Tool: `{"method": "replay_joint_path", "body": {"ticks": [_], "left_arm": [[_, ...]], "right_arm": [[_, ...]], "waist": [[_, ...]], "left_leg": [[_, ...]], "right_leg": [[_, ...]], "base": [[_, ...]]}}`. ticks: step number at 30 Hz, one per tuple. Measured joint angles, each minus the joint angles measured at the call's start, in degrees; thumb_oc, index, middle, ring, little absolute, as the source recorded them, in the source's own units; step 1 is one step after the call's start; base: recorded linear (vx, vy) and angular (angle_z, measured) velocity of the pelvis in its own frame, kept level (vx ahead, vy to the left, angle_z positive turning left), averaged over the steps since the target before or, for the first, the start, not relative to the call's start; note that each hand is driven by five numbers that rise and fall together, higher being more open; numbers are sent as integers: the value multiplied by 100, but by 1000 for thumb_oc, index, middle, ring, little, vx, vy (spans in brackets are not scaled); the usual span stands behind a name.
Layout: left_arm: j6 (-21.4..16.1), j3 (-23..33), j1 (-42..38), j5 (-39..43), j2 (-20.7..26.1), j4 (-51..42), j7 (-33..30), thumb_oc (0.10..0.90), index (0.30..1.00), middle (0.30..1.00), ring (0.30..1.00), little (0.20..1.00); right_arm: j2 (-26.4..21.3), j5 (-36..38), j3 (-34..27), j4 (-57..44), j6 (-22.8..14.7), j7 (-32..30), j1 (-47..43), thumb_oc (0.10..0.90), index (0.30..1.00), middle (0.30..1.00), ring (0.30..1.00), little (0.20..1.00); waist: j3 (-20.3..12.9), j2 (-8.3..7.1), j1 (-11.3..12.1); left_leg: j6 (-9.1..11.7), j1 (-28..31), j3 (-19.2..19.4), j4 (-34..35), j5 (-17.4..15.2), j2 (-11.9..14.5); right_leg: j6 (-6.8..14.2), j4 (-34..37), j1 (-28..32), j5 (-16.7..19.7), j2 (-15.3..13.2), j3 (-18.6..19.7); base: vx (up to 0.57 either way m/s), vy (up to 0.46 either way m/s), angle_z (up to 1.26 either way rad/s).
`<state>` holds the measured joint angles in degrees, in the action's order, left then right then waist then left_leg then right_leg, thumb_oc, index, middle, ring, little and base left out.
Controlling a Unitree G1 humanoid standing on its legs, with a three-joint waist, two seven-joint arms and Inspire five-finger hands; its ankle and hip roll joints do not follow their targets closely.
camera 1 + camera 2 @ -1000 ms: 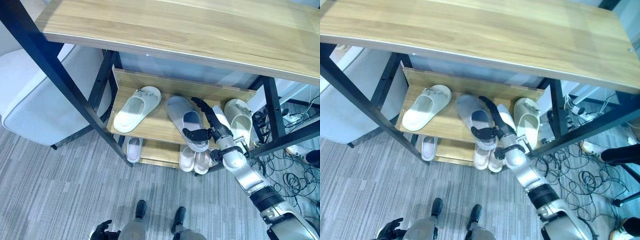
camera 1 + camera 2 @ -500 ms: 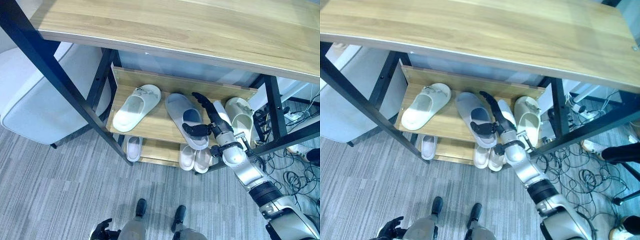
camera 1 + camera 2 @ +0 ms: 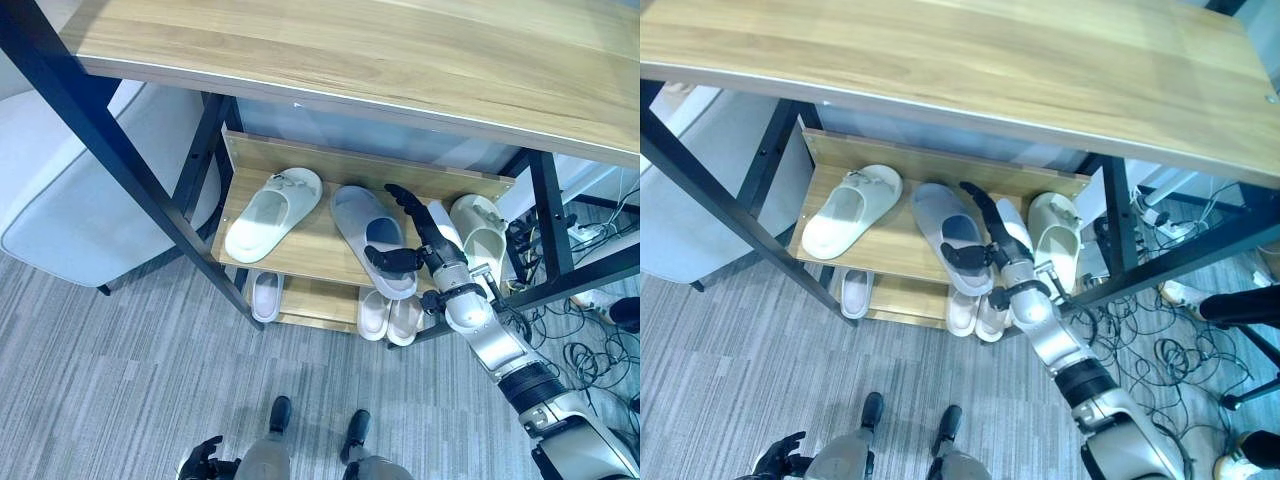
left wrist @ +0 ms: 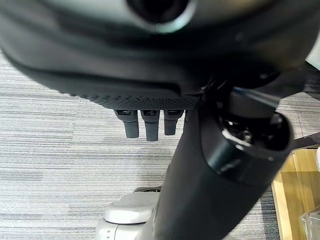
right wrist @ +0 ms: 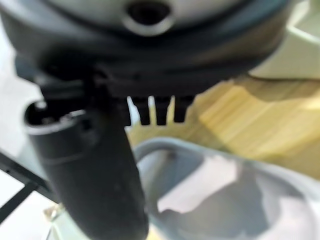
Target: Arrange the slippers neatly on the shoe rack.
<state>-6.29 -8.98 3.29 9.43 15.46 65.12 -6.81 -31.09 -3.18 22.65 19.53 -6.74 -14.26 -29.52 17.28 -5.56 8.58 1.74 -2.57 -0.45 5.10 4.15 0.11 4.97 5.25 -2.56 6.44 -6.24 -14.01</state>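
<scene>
Grey striped carpet (image 3: 120, 380) underfoot; wooden shoe rack (image 3: 300, 165) beneath a wooden table (image 3: 400, 50). Upper shelf: cream slipper (image 3: 272, 214) at 9 o'clock, grey slipper (image 3: 372, 240) centre, pale green slipper (image 3: 480, 232) at 3 o'clock. Right hand (image 3: 425, 245) at the grey slipper's right edge, fingers extended alongside, thumb laid across its opening. Lower shelf: three small slippers (image 3: 388, 316). Left hand (image 3: 200, 462) at 6 o'clock, open, holding nothing.

right hand (image 3: 992, 243) on grey slipper (image 3: 948, 232), fingers (image 3: 978, 202) straight, shoe rack (image 3: 895, 245)
</scene>
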Motion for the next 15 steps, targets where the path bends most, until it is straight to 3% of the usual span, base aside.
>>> {"method": "replay_joint_path", "body": {"ticks": [15], "left_arm": [[1,1,2,-2,7,4,22,800,900,900,900,900]], "right_arm": [[-460,3,-72,3,0,-28,-5,800,900,900,900,900]], "waist": [[0,0,-18]], "left_leg": [[-1,13,-2,0,1,2]], "right_leg": [[0,0,13,0,2,-1]], "base": [[0,0,0]]}}
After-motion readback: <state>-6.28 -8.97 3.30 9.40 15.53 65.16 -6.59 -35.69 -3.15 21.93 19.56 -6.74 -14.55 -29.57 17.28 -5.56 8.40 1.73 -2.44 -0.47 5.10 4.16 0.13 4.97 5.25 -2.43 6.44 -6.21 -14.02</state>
